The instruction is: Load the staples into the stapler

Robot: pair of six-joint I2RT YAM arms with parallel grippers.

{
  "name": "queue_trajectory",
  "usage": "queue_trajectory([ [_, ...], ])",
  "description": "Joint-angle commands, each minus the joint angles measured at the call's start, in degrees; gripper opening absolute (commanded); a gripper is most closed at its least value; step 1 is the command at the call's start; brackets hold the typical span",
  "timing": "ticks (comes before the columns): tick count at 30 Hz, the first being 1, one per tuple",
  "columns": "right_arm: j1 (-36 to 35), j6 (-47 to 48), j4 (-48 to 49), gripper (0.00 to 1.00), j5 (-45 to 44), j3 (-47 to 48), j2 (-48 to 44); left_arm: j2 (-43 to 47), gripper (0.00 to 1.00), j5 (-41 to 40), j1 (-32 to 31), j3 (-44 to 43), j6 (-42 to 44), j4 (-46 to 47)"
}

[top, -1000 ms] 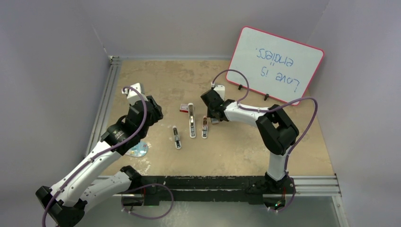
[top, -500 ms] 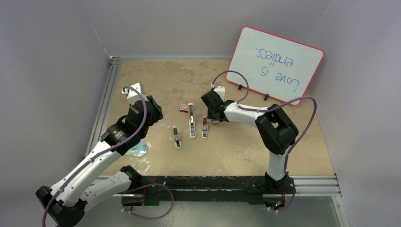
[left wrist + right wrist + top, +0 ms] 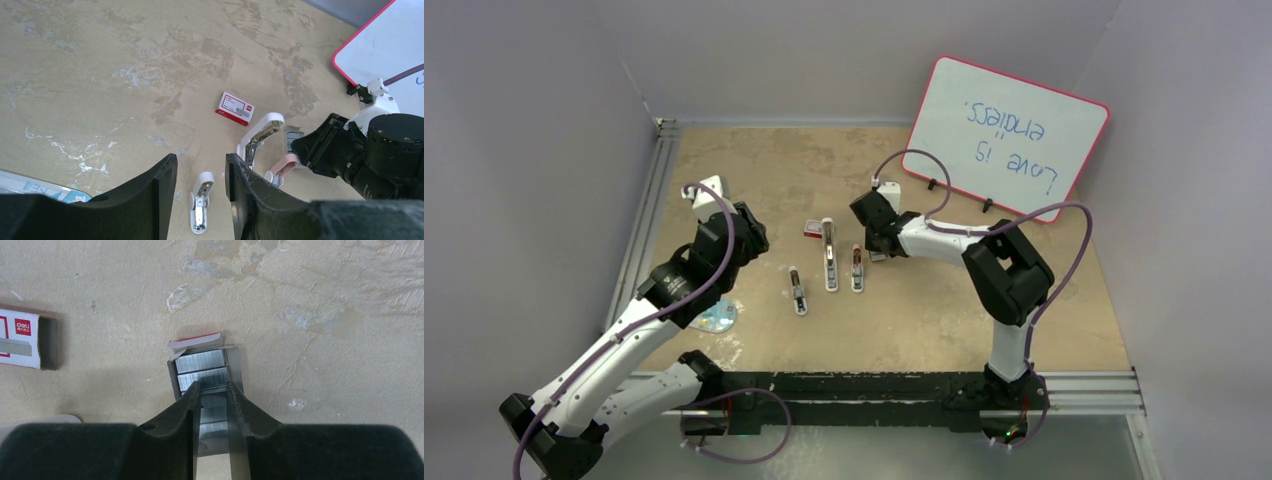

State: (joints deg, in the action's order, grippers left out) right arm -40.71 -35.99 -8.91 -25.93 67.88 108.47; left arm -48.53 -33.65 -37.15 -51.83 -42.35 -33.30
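Observation:
The staples [image 3: 202, 369] are silvery strips lying in an open grey tray with a red flap. My right gripper [image 3: 214, 386] reaches down into that tray, and its jaws have closed in on a stack of strips that fills the narrow gap between them. In the top view this gripper [image 3: 876, 250] sits just right of the pink stapler [image 3: 856, 268], which lies opened out flat. My left gripper [image 3: 200, 165] hovers open and empty above the table, left of the pink stapler [image 3: 282, 165].
A red and white staple box [image 3: 809, 230] lies behind two opened white staplers, a long one [image 3: 829, 255] and a small one [image 3: 797, 290]. A whiteboard [image 3: 1009, 135] leans at the back right. A bluish plastic packet [image 3: 717, 318] lies under the left arm.
The right gripper's jaws have narrowed around the staples in the tray. Neither arm has visibly shifted.

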Motion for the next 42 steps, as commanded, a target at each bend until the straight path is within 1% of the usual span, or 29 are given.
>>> queue_trajectory([
  [1, 0.27, -0.39, 0.41, 0.24, -1.22, -0.69, -1.92, 0.45, 0.40, -0.28, 0.27, -0.11, 1.13, 2.54],
  [11, 0.21, -1.35, -0.97, 0.23, -3.20, 0.10, -6.29, 0.37, 0.40, -0.19, 0.31, -0.12, 1.04, 2.44],
  [18, 0.24, -4.50, -6.86, 0.24, -2.61, 0.35, -8.20, 0.40, 0.40, 0.18, 0.26, -0.12, 0.96, 2.41],
  [21, 0.23, -6.87, -8.26, 0.24, 0.54, -2.42, -11.16, 0.37, 0.40, 0.56, 0.27, -0.03, 0.86, 2.66],
  [29, 0.23, -18.13, -12.31, 0.24, 4.13, -11.31, -19.80, 1.11, 0.40, 0.69, 0.26, 0.17, 0.51, 2.66],
  [35, 0.19, -22.31, -11.50, 0.24, 8.80, -16.34, -20.61, 1.26, 0.40, 0.83, 0.32, 0.24, 0.47, 2.71],
  [42, 0.10, -25.88, -9.26, 0.25, 11.59, -18.98, -21.28, 1.27, 0.40, 0.84, 0.32, 0.21, 0.42, 2.69],
])
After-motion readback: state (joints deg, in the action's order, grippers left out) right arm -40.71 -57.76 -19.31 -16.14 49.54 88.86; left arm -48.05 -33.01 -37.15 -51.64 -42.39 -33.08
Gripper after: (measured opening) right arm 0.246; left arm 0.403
